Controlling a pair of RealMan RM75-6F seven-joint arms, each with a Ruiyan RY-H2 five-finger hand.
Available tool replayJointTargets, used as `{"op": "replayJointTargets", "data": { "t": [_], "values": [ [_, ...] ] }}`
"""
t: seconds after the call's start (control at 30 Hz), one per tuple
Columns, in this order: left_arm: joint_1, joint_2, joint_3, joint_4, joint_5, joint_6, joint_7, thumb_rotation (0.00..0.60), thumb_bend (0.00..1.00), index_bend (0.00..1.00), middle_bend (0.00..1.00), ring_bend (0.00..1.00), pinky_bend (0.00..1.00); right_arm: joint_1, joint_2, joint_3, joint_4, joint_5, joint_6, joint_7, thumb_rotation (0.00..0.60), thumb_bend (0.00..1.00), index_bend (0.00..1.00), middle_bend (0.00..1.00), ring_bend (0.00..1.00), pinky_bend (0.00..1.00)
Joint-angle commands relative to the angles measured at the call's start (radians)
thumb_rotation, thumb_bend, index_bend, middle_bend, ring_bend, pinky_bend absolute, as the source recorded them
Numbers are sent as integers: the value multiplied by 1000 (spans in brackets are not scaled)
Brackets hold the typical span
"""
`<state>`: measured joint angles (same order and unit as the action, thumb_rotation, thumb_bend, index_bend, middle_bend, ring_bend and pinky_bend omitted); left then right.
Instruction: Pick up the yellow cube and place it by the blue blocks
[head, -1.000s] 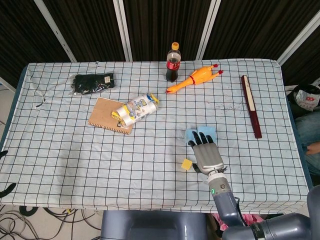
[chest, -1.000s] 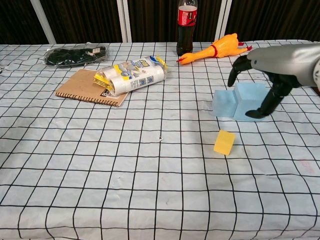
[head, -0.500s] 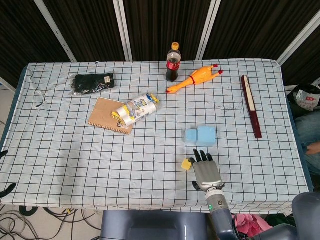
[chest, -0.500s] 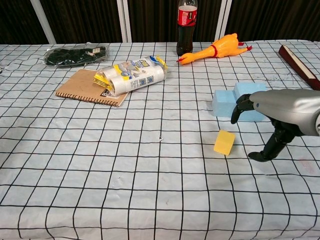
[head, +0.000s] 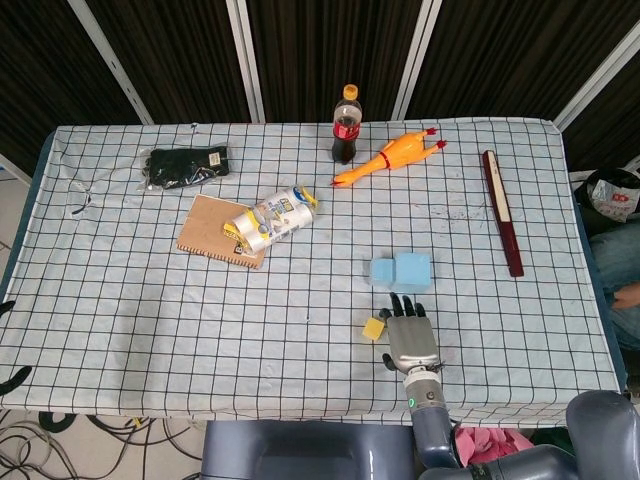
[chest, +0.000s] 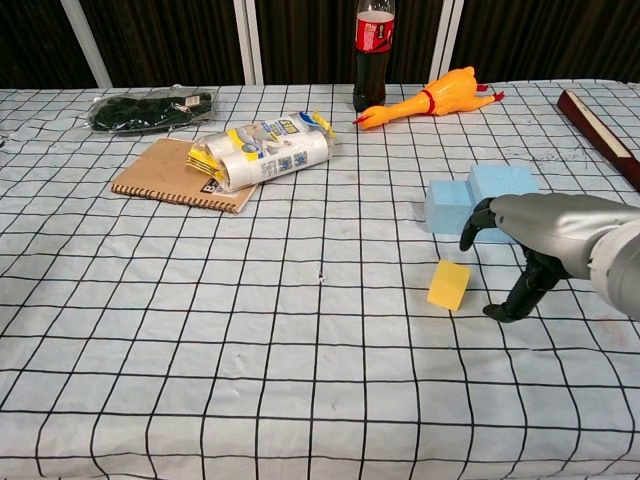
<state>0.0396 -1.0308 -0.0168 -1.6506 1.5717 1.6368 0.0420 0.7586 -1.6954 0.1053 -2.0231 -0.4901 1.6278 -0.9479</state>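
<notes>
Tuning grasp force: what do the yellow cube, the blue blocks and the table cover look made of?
Yellow cube: probably foam or sponge; matte, no glare, softly rounded edges. Blue blocks: likely the same foam; flat pale surfaces, no shine. Table cover: thin cloth with a black grid print; shallow wrinkles show in the chest view. The right hand hovers beside the cube, holding nothing.

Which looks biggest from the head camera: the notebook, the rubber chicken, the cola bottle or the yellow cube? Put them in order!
1. Notebook, though the wrapped rolls cover part of it.
2. Rubber chicken, long but thin.
3. Cola bottle.
4. Yellow cube, clearly smallest.

The chicken and bottle sit farther from the camera, so that may make them look smaller.
</notes>
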Motion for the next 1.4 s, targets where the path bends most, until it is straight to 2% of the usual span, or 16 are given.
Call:
{"op": "replayJointTargets", "data": {
  "t": [0.03, 0.73, 1.23, 1.4],
  "values": [
    [0, 0, 0, 0, 0, 0, 0, 600, 37, 170, 56, 0, 0, -7, -14, 7, 24, 7, -12, 0, 600, 225, 239, 0, 0, 91],
    [0, -2, -3, 0, -6, 0, 7, 600, 37, 170, 56, 0, 0, -36, -77, 48, 118, 8, -60, 13, 600, 225, 271, 0, 0, 91],
    [1, -1, -2, -2, -7, -1, 8, 600, 37, 171, 56, 0, 0, -41, -139, 58, 184, -18, -78, -2, 600, 225, 319, 0, 0, 91],
    [1, -1, -3, -2, -8, -1, 9, 600, 37, 174, 56, 0, 0, -46, -153, 57, 211, -35, -81, -3, 600, 225, 363, 0, 0, 91]
  ]
}}
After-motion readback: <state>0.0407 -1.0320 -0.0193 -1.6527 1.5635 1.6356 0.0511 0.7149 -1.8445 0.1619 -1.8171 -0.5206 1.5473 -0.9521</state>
